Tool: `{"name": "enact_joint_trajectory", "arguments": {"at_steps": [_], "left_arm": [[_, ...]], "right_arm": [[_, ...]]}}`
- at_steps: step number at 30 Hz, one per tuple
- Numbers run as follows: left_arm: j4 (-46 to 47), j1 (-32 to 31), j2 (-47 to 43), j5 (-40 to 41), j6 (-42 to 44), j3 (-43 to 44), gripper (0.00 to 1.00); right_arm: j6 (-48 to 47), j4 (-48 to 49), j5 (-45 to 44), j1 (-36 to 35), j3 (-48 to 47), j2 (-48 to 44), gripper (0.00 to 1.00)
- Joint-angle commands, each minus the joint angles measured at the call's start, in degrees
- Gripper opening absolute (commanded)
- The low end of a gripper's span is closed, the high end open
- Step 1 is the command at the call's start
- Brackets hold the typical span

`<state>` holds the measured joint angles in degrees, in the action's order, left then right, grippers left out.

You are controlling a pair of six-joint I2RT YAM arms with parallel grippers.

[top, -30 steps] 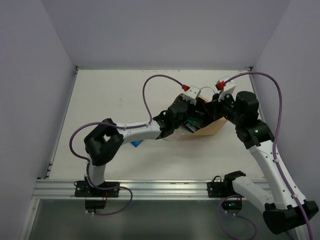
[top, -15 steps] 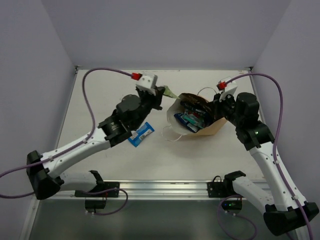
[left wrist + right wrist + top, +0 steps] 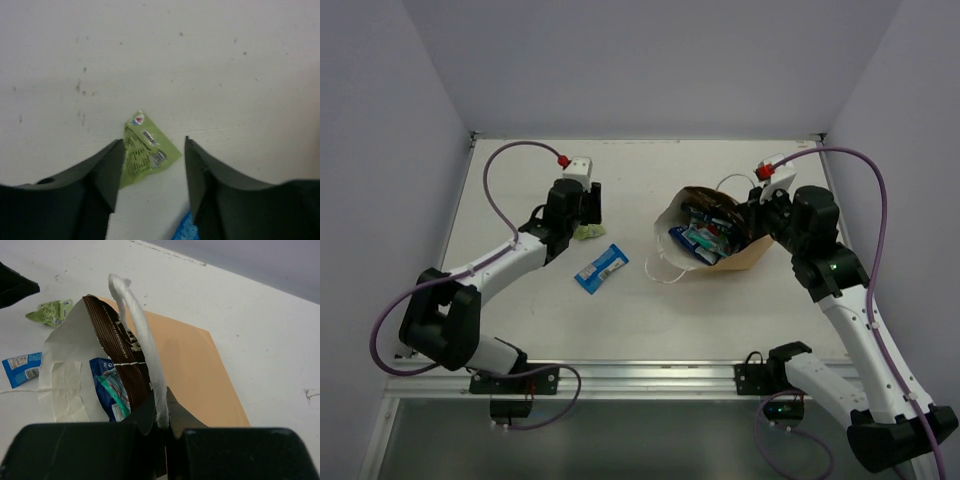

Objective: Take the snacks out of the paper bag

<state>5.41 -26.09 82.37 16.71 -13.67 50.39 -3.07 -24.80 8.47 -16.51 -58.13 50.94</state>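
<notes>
The tan paper bag [image 3: 740,255] lies on its side with its mouth facing left. My right gripper [image 3: 748,216] [image 3: 162,407] is shut on its white cord handle [image 3: 142,340] and holds the mouth up. Inside are a long dark brown packet [image 3: 117,345], a blue packet [image 3: 102,385] and a teal-and-red pouch [image 3: 116,390]. My left gripper [image 3: 584,220] [image 3: 153,141] stands open just over a small green packet [image 3: 147,152] [image 3: 586,232], which lies flat on the table. A blue bar wrapper [image 3: 601,267] lies near it.
The bag's second cord handle [image 3: 660,272] trails on the table in front of its mouth. White walls close the table at the left, back and right. A metal rail [image 3: 640,375] runs along the near edge.
My left arm came out of the bag with the green packet, swung left and opened; the packet now lies on the table. The right gripper has kept its hold on the handle.
</notes>
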Motion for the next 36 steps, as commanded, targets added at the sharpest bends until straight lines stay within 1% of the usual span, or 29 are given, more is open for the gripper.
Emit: {"name": "enact_joint_trajectory", "arguments": {"at_steps": [1,2,3,4,5,7,8,9,12,14,15,17,21,26,29,30,32,35,36], "left_arm": [[-0.4,-0.3,-2.8,-9.9,-2.9,5.0,0.64],[-1.2,-1.5,-3.9,-10.7,-3.9,5.0,0.71],[-2.0,-2.6,-4.9,-11.2,-5.4,5.2,0.81],[-4.3,-3.9,-6.9,-11.4,-6.3,5.9,1.0],[-5.2,-7.5,-7.7,-11.3,-7.1,6.6,1.0],[-9.2,-11.9,-8.9,-10.9,-9.9,9.4,1.0],[-9.6,-16.2,-9.0,-10.4,-11.0,10.4,1.0],[-9.7,-18.1,-8.9,-10.2,-13.7,12.0,0.96],[-9.1,-23.6,-6.8,-10.2,-17.7,15.0,0.84],[-8.6,-27.2,-3.5,-9.3,-18.2,16.7,0.82],[-8.5,-28.1,-2.2,-9.2,-18.3,18.6,0.77],[-8.5,-29.7,1.5,-9.2,-19.0,20.2,0.73],[-8.2,-30.3,7.4,-9.3,-19.2,23.2,0.62],[-8.0,-30.3,14.3,-6.0,-18.1,24.6,0.6],[-8.0,-30.1,17.4,-3.6,-17.6,25.4,0.55],[-8.0,-30.0,17.9,-3.3,-17.5,26.2,0.49],[-7.3,-30.0,18.8,-3.3,-17.3,26.6,0.45],[-6.9,-30.0,18.4,-3.2,-16.4,27.3,0.21],[-7.0,-30.0,17.9,-3.3,-16.0,27.5,0.09]], "right_arm": [[-0.4,2.0,-1.1,-0.1,0.0,-0.8,0.0],[-0.4,2.1,-1.2,-0.2,0.1,-1.1,0.0],[-0.4,2.1,-1.3,-0.2,0.2,-1.2,0.0],[-0.6,2.1,-1.3,-0.2,0.3,-1.2,0.0],[-0.5,2.0,-1.5,-0.1,0.3,-1.1,0.0],[-0.6,2.2,-1.6,-0.1,0.4,-1.1,0.0],[-0.6,2.4,-1.9,-0.2,0.4,-1.1,0.0],[-0.7,2.4,-2.0,-0.1,0.6,-1.0,0.0],[-0.7,2.4,-2.2,-0.1,0.4,-1.0,0.0],[-0.7,2.5,-2.1,-0.1,0.5,-1.0,0.0],[-0.6,2.6,-2.1,-0.1,0.6,-1.0,0.0],[-0.6,2.5,-2.1,-0.1,0.7,-1.1,0.0],[-0.6,2.6,-2.3,-0.2,1.2,-1.8,0.0],[-0.4,3.3,-2.0,-0.1,2.4,-3.0,0.0],[-0.5,3.4,-1.8,-0.1,2.8,-3.6,0.0],[-0.5,3.5,-1.9,-0.2,2.9,-3.8,0.0],[-0.5,3.6,-2.1,-0.2,3.2,-4.0,0.0],[-0.5,3.7,-2.1,-0.2,3.3,-4.1,0.0],[-0.5,3.7,-2.1,-0.2,3.3,-4.0,0.0]]}}
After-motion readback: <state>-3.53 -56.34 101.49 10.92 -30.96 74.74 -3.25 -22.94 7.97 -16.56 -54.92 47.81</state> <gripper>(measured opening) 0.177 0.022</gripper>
